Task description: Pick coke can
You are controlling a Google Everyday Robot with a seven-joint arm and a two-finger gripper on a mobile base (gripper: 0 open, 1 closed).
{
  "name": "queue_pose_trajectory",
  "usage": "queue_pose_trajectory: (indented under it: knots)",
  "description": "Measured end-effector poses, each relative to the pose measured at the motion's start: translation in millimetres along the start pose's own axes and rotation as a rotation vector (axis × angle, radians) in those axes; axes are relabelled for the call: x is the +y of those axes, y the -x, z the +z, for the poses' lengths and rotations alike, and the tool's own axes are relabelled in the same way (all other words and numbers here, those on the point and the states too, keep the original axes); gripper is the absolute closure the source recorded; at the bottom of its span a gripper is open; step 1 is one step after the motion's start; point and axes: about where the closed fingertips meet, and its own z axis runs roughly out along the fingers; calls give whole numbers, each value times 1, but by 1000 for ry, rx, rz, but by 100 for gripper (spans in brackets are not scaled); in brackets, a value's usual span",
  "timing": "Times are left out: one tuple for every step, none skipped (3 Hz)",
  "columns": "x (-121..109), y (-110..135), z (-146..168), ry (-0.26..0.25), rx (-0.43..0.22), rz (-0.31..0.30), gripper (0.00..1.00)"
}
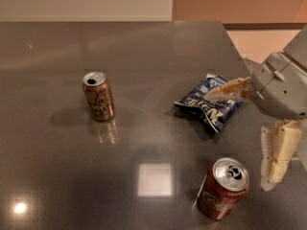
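The red coke can [223,188] stands upright on the dark grey table [144,56], near its front right, silver top with pull tab facing up. My gripper [237,141] comes in from the right edge, above and to the right of the can. It is open: one cream finger [229,88] points left over the chip bag, and the other finger [277,155] hangs down just right of the can. Neither finger touches the can.
A gold-tan can with dark script [98,96] stands upright at the left middle of the table. A blue chip bag [207,103] lies just behind the coke can, under the gripper's upper finger. The table's right edge runs close behind the gripper.
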Motion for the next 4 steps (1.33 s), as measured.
queue_pose_trajectory:
  knots:
    - [11,-1,14,40,-30,-60,0]
    - [23,1,26,85,-64,-97,0]
    - [35,6,36,118,-95,-120,0]
    - [45,10,43,142,-121,-137,0]
